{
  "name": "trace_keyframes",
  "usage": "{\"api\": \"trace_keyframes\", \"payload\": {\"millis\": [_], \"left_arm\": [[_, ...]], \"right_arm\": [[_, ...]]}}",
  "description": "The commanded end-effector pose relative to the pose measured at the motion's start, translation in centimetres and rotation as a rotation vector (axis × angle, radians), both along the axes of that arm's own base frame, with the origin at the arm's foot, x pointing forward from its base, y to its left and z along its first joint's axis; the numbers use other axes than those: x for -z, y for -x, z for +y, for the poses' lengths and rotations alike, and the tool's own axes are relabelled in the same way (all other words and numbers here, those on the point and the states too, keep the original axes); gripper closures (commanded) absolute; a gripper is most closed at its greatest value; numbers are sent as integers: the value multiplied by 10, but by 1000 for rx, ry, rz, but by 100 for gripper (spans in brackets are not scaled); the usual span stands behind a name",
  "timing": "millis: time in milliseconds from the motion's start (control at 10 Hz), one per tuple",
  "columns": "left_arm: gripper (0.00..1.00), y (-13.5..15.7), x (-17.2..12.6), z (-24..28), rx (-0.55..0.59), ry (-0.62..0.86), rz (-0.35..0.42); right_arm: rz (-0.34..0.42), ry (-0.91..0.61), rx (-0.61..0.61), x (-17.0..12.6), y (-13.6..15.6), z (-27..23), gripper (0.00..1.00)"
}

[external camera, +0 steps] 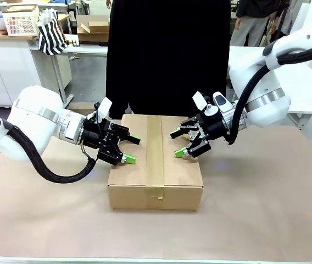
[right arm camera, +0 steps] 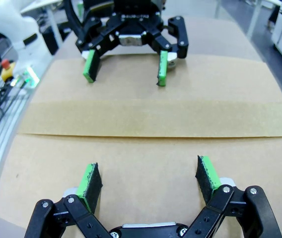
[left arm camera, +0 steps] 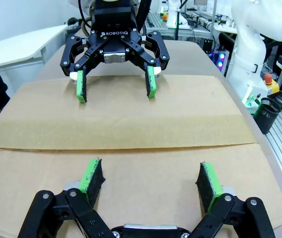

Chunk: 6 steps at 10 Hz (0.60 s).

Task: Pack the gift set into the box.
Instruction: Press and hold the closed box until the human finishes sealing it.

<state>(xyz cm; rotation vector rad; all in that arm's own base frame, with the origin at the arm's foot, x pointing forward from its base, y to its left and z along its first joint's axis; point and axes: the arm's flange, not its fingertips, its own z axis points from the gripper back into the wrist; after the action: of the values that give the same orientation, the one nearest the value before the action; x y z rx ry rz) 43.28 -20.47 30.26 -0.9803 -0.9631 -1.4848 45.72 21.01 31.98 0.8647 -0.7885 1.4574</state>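
Brown corrugated cardboard, the box (external camera: pixel 155 162) sits shut and taped at the table's middle, with the left gripper (external camera: pixel 131 148) and right gripper (external camera: pixel 179 143) facing across its top, jaws apart and empty, seemingly placed to work its flaps open.

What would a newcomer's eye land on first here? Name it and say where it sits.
The closed brown box at mid-table, a tan tape strip along its top seam. Above it two open grippers face each other: the left gripper over its left half, the right gripper over its right. A person in black stands behind.
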Motion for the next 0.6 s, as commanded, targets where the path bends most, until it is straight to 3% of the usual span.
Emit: {"api": "trace_keyframes", "payload": {"millis": [0, 100, 200, 400, 500], "left_arm": [[0, 0, 0, 0, 0, 0, 0], [0, 10, -24, 8, -3, 27, 130], [0, 22, -57, 21, -15, 74, 233], [0, 45, -107, 50, -60, 27, 410], [0, 55, -120, 71, -111, -22, 523]], "right_arm": [[93, 2, -39, -14, 4, 2, 0], [227, 14, -41, -34, 13, 6, 0], [306, 42, -26, -67, 25, 6, 0], [493, 114, 53, -129, 51, -10, 0], [619, 169, 211, -151, 62, -37, 0]]}}
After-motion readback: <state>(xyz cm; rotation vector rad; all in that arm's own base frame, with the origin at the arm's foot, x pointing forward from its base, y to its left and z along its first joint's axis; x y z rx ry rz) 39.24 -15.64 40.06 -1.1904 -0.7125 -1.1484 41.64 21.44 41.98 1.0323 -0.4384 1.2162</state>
